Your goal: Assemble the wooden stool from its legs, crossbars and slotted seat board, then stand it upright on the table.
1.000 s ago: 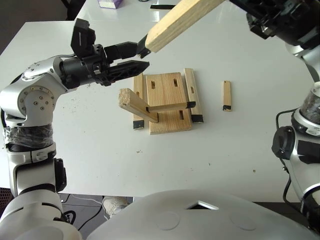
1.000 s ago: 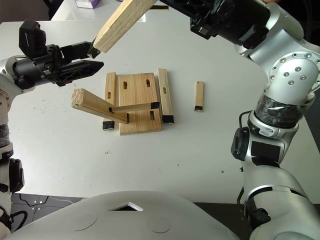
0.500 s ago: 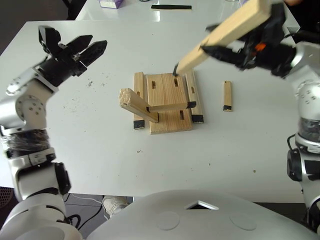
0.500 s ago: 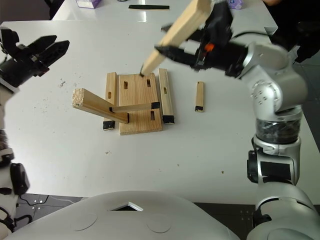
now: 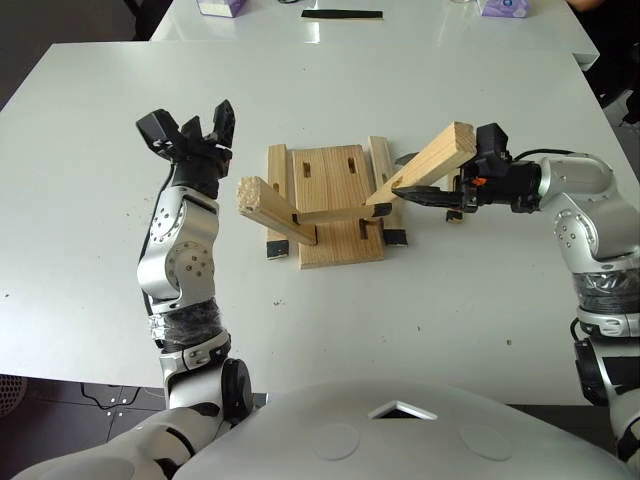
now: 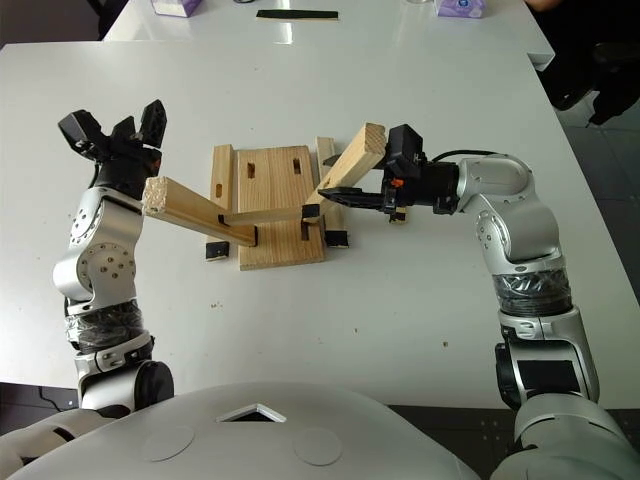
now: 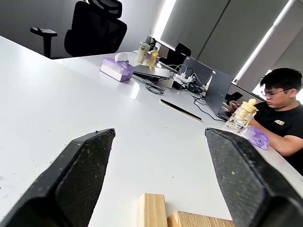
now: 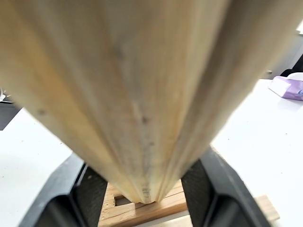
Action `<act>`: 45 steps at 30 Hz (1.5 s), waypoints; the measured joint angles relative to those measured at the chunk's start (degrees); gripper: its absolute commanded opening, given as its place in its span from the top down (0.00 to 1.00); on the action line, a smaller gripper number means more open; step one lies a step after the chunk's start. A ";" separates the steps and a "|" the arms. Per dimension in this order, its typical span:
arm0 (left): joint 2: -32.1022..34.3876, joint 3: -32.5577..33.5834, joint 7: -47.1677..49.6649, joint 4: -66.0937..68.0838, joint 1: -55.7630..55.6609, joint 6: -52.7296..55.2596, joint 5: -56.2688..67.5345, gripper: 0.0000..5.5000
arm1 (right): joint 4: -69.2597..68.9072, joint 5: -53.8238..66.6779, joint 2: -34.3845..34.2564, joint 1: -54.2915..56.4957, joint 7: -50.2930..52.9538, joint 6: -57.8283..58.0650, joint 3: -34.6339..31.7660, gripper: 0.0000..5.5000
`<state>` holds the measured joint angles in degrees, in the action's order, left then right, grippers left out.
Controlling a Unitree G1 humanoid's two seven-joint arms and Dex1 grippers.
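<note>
From the head camera, the slotted seat board (image 5: 330, 180) lies flat near the middle of the white bench (image 5: 300, 320), with one leg (image 5: 277, 170) lying flat against its left edge and another leg (image 5: 392, 222) flat against its right edge. A third leg (image 5: 268, 208) stands tilted at the board's near left corner, leaning out to the left, and a crossbar (image 5: 335, 213) runs from it to the right across the board. The right pincer (image 5: 415, 178) comes in from the right and pinches a fourth leg (image 5: 428, 160), held slanting, its low end down by the black tip of the crossbar; whether the two touch cannot be told. The left pincer (image 5: 190, 125) is raised to the left of the board, spread wide and holding nothing, just beyond the tilted leg's top end. A purple box (image 5: 220, 7) and a black strip (image 5: 340, 14) sit on a further bench. In the left wrist view, its two dark fingers (image 7: 80, 175) stand far apart over bare bench, with light wooden ends (image 7: 152, 210) between them. In the right wrist view, the held leg's grain runs away towards the seat board, dark fingers (image 8: 71, 189) pressing it on both sides.
</note>
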<state>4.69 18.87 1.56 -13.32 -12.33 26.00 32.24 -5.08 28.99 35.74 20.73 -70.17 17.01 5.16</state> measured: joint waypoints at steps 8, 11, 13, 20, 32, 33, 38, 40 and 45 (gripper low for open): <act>-0.17 1.10 0.22 0.11 0.42 -1.03 -0.11 0.36 | -2.31 1.58 0.89 -2.15 -2.68 0.41 -0.30 0.63; -0.34 1.08 0.25 0.09 0.78 -1.31 -0.15 0.36 | -2.84 1.58 1.41 -2.37 -3.03 0.59 -0.30 0.63; -0.65 1.03 0.31 -0.05 1.19 -1.62 -0.16 0.36 | -2.80 1.56 1.85 -2.34 -3.30 0.63 -0.32 0.63; -1.34 0.79 0.49 -2.55 2.96 -1.82 -0.10 0.36 | -0.92 1.56 3.94 -0.17 -5.79 2.16 -0.47 0.63; -1.11 0.05 0.58 -6.33 -1.06 -2.94 1.33 0.36 | 4.07 -0.74 4.06 4.51 -9.28 -1.51 2.55 0.63; -0.50 0.46 0.61 -7.80 -2.38 -2.71 2.42 0.36 | 4.12 -0.84 4.07 4.51 -9.45 -1.87 2.66 0.63; 2.40 1.00 0.34 -12.00 -7.20 -0.10 7.13 0.36 | 6.60 -0.89 4.09 6.27 -11.40 -2.25 3.85 0.63; 3.25 0.88 0.40 -13.19 -9.90 0.97 9.16 0.36 | 9.14 -2.92 4.07 7.94 -12.93 -3.51 5.60 0.63; 3.87 -2.78 1.26 -19.40 -12.99 4.74 13.13 0.36 | 9.70 -4.84 3.83 8.17 -12.59 -4.50 6.81 0.63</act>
<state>8.56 16.10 2.83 -32.72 -25.32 30.74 45.36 4.62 24.15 39.57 28.90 -82.76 12.50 11.98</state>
